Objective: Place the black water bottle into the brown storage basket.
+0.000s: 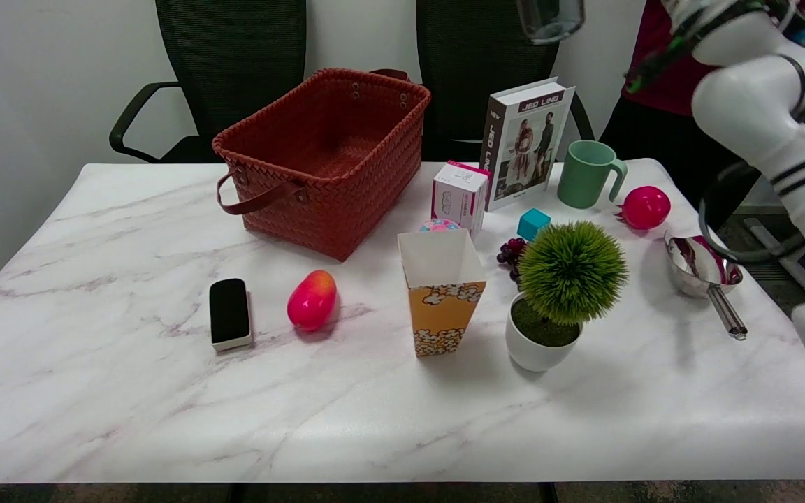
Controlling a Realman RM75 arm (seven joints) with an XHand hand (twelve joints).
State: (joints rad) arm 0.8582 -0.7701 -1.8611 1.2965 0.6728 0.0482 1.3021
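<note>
1. Head view: I see the black water bottle (550, 19) only as a dark, rounded end cut off by the picture's top edge, raised high above the table's far right part, well clear of everything standing on the marble table (130, 391).
2. My right arm (773, 119) rises along the right edge of the picture and bends toward the top, but the right hand itself is out of frame, so I cannot tell how its fingers lie. I judge it is carrying the bottle, since nothing else could hold it up there.
3. The brown storage basket (402, 157) sits toward the table's far edge, left of centre, open side up, and what shows of its woven floor is bare.
4. Between bottle and basket stand the book (525, 143) and a small white-and-pink box (460, 195) near the far edge; the green mug (588, 175) is further right.
5. My judgement of progress: the lift looks done. Left to do: carry the bottle leftward over the book, bring it above the basket opening, lower it in, and let go.
</note>
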